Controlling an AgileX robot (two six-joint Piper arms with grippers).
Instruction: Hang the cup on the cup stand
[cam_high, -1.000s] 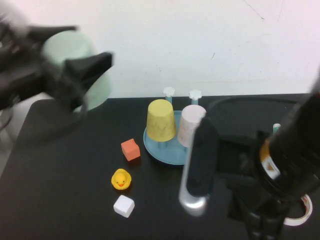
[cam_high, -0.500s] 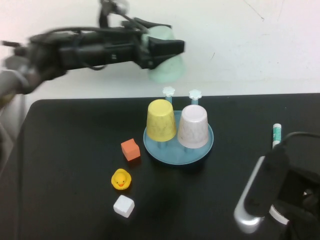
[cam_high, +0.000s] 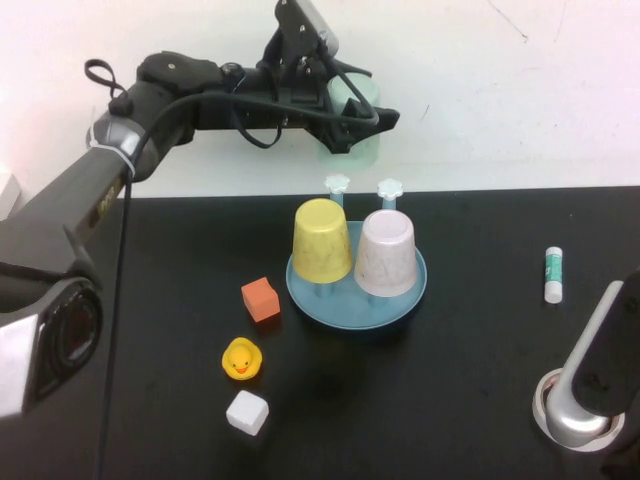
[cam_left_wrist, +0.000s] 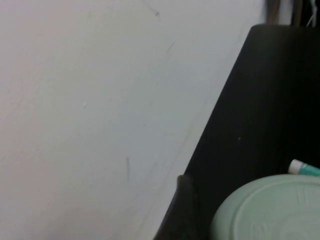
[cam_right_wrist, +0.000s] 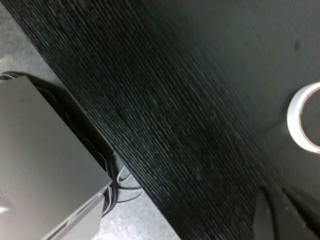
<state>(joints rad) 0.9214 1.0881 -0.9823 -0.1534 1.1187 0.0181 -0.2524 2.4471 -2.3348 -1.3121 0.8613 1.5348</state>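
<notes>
Cup (cam_high: 357, 128) in air above stand (cam_high: 356, 297), over rear pegs, clamped in left gripper (cam_high: 352, 118). Yellow cup (cam_high: 321, 240) and speckled cup (cam_high: 387, 253) inverted on stand's front pegs. Right gripper (cam_right_wrist: 290, 209) raised, well right of stand, fingers pressed together, holding nothing, near tape roll (cam_right_wrist: 302, 124).

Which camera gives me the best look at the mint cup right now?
The high view: the mint cup hangs in the left pincer above the cup stand. The left wrist view catches only its flat end; the right wrist view misses it.
</notes>
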